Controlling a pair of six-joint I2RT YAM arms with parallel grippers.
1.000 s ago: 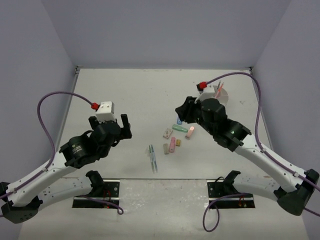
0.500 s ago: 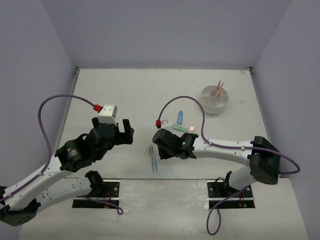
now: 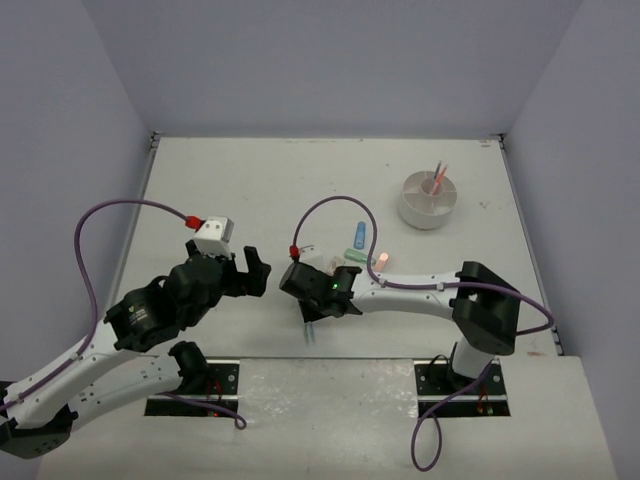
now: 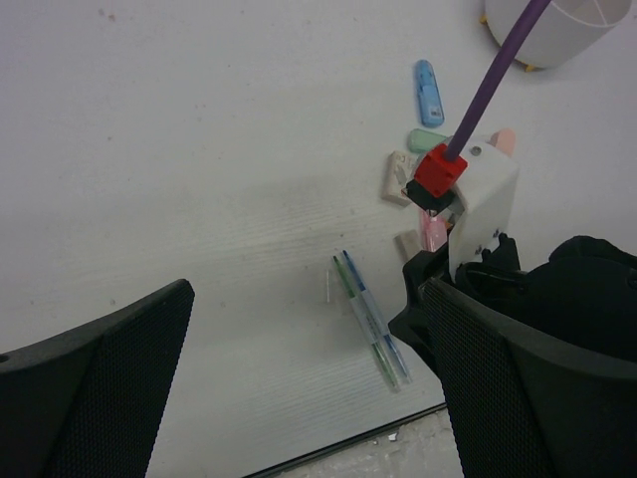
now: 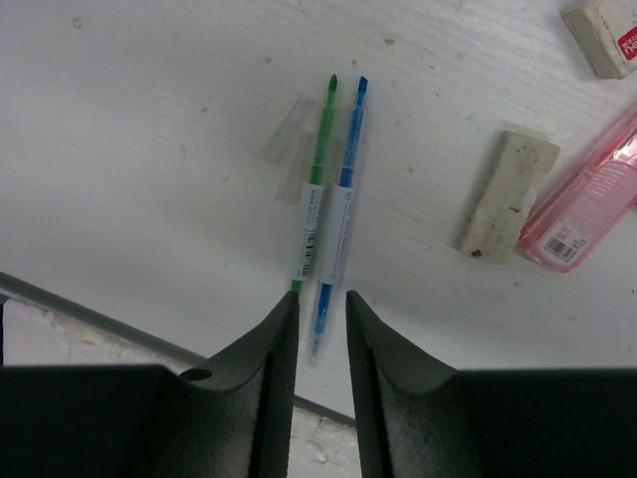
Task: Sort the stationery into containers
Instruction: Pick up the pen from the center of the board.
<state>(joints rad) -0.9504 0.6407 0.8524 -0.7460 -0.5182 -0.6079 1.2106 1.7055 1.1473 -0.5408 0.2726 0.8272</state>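
Observation:
Two thin pens lie side by side near the table's front edge, a green pen [image 5: 314, 189] and a blue pen [image 5: 343, 199], with a clear cap [image 5: 289, 129] beside them. My right gripper [image 5: 321, 304] hangs low over their far halves. Its jaws are narrow, and the blue pen lies below untouched. My left gripper [image 4: 307, 294] is wide open and empty, left of the pens [image 4: 370, 319]. The white round tub [image 3: 429, 200] stands at the back right with a reddish pen upright in it.
Small blocks lie just behind the pens: a tan eraser [image 5: 510, 194], a pink case [image 5: 587, 199], a white eraser [image 5: 602, 30], a blue block [image 4: 428, 92] and a green one [image 4: 428, 139]. The table's front edge [image 5: 90, 304] runs in front of my right fingers.
My right arm has swung from the tub at the back right down to the pens at the front centre, and its jaws have narrowed. The left arm has shifted slightly right.

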